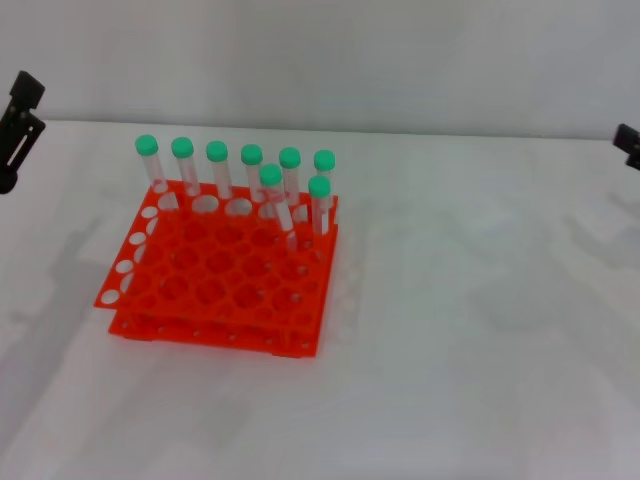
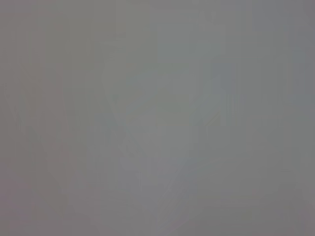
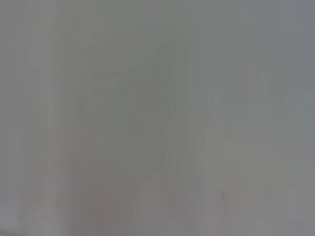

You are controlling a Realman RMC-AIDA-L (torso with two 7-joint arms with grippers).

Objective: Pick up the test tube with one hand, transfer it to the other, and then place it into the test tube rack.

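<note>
The orange-red test tube rack [image 1: 215, 290] stands on the white table, left of centre in the head view. Several clear test tubes with green caps [image 1: 252, 155] stand upright in its back rows; one in the second row [image 1: 271, 177] leans a little. No tube lies outside the rack. My left gripper [image 1: 18, 125] shows only as a black part at the far left edge, well away from the rack. My right gripper [image 1: 628, 146] shows only as a black part at the far right edge. Both wrist views show only plain grey.
The white table [image 1: 480, 330] stretches to the right of and in front of the rack. A pale wall [image 1: 350, 60] rises behind the table's back edge.
</note>
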